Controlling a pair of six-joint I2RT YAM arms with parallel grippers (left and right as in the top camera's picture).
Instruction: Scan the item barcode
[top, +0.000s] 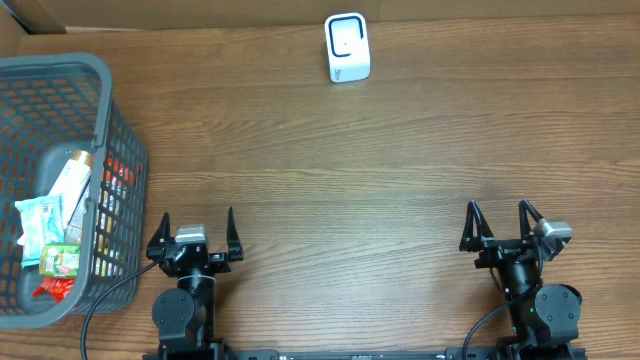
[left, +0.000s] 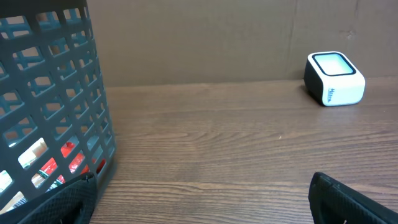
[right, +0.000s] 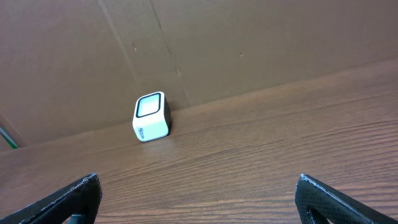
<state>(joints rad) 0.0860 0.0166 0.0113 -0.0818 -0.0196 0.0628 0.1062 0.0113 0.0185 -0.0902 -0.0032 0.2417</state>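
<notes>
A small white barcode scanner (top: 347, 48) with a pale, dark-rimmed window stands at the far edge of the table; it also shows in the left wrist view as the scanner (left: 334, 78) and in the right wrist view as the scanner (right: 151, 117). Packaged items (top: 60, 215) lie inside the grey basket (top: 112, 95) at the left; I cannot make out any barcode. My left gripper (top: 194, 234) sits near the front edge just right of the basket, open and empty. At the front right, my right gripper (top: 497, 222) is open and empty too.
The basket's mesh wall (left: 56, 99) fills the left of the left wrist view, close to the left fingertip (left: 68, 202). A brown cardboard wall (right: 205, 43) backs the table behind the scanner. Wood tabletop (top: 360, 170) stretches between the arms and the scanner.
</notes>
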